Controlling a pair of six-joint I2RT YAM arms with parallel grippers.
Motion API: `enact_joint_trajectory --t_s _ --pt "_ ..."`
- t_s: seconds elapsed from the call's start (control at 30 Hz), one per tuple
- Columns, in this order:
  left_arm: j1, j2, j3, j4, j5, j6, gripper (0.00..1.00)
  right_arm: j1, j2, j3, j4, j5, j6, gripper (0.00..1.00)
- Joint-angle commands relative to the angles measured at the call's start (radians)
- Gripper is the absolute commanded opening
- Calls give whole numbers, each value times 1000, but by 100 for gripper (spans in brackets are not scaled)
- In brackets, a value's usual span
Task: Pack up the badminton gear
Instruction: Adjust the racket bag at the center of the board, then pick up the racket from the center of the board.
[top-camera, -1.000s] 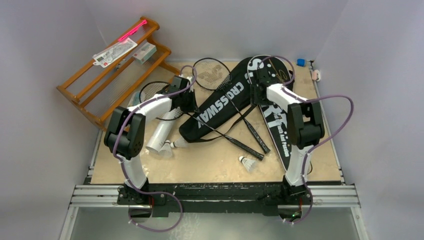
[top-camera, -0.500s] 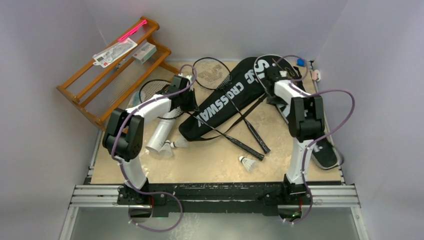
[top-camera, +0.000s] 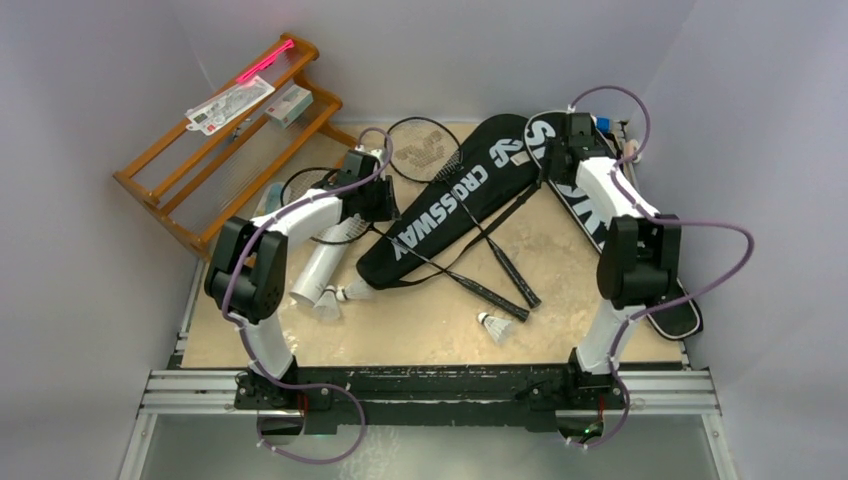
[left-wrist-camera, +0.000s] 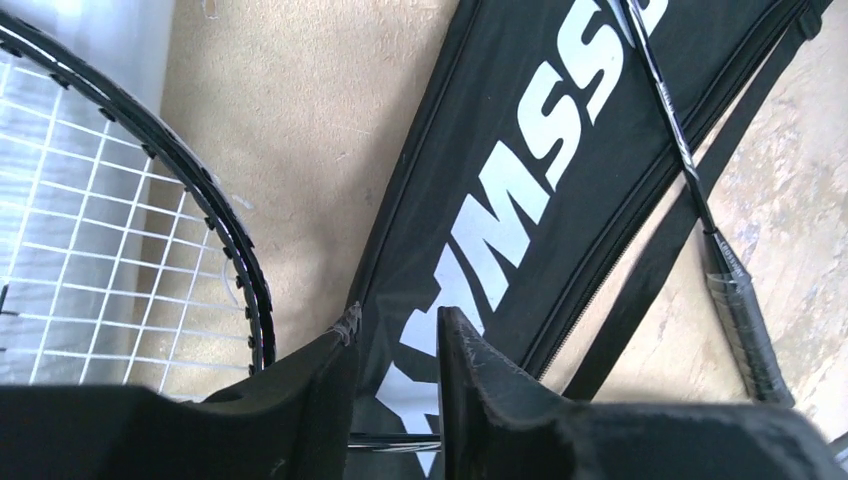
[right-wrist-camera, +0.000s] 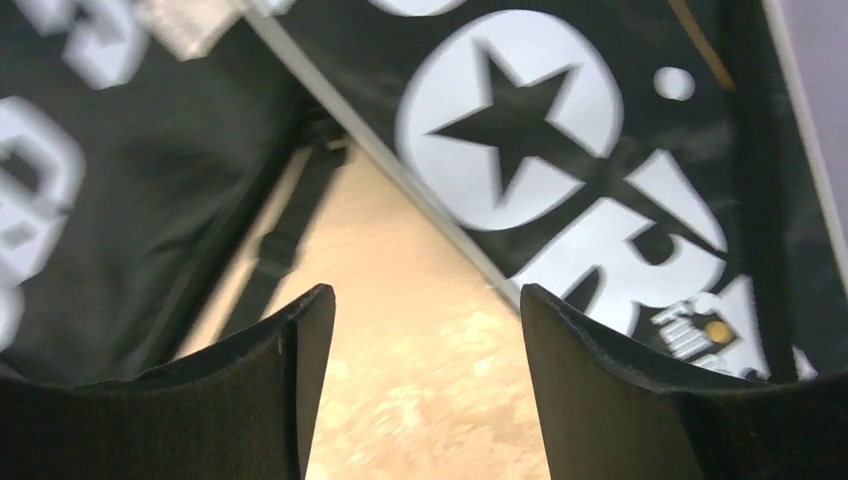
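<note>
Far outstretched, right arm (top-camera: 605, 190) over bag (top-camera: 678, 314).

An orange rack (top-camera: 303, 47) is found at the far left, beside the tan table (top-camera: 420, 335), tilted against the wall. A white carton (top-camera: 289, 104) and a printed card (top-camera: 230, 104) are laid on its slats, just beside each other. A small blue item (top-camera: 601, 124) is noted at the far right corner; its kind cannot be told.
</note>
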Motion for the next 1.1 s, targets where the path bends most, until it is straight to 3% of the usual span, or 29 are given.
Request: enact_joint_trajectory --t_s 0.0,0.1,0.27,0.4,0.53,0.73,1.07 --pt "-12 -73 47 14 -41 3 36 57 -130 -96 87 -374 -55 70" --pt "-19 -95 79 -16 -65 14 43 157 -169 -144 87 -416 -59 74" --pt "-56 -198 90 -60 -120 20 46 305 -229 -233 134 -483 -36 68" --pt "-78 -338 25 -96 -187 1 46 401 -283 -336 248 -626 -84 65" --pt "-78 -518 -89 -158 -305 -37 48 460 -254 -329 226 -729 -140 61" --pt "-76 -797 -216 -281 -362 -59 52 591 -213 -319 222 -706 -245 60" --pt "-74 -893 -191 -450 -410 -28 52 714 -19 -183 178 -505 -276 52"
